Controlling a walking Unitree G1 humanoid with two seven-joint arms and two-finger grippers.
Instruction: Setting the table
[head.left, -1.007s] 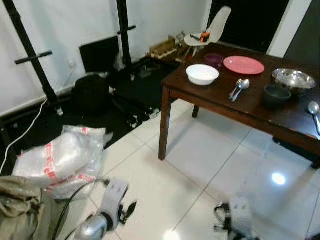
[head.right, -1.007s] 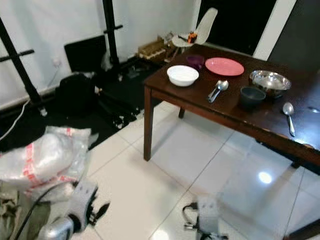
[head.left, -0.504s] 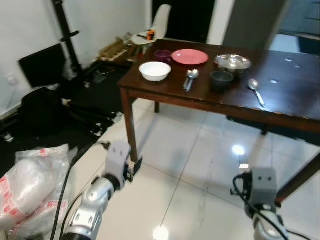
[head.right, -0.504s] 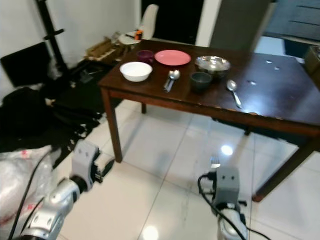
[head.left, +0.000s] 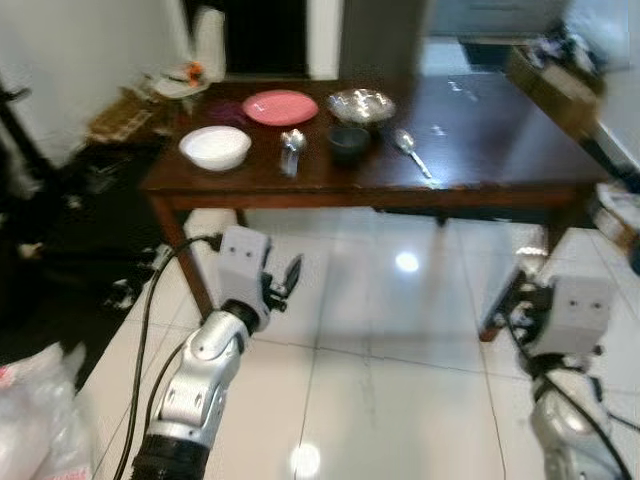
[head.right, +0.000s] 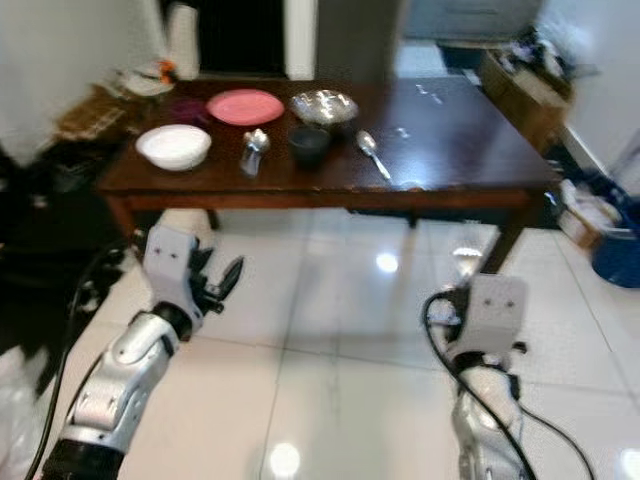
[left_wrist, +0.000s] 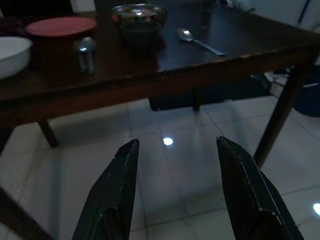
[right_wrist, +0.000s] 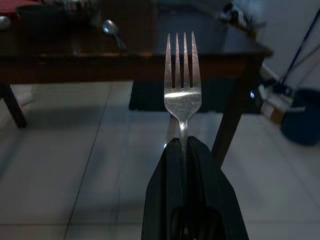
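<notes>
Right wrist view: right hand (right_wrist: 183, 146) pinches shiny four-tined fork (right_wrist: 182, 80).

A dining room in a lived-in home — a dark wooden tabletop (head.left: 480, 150) stands on glossy white floor tiles (head.left: 400, 400), laid with a pink plate (head.left: 280, 106), a white bowl (head.left: 214, 147), a steel bowl (head.left: 360, 103), a dark cup (head.left: 348, 142) and spoons (head.left: 412, 152). A white chair (head.left: 205, 45) waits by a dark doorway — household clutter and a cardboard box (head.left: 560, 85) line the walls.
</notes>
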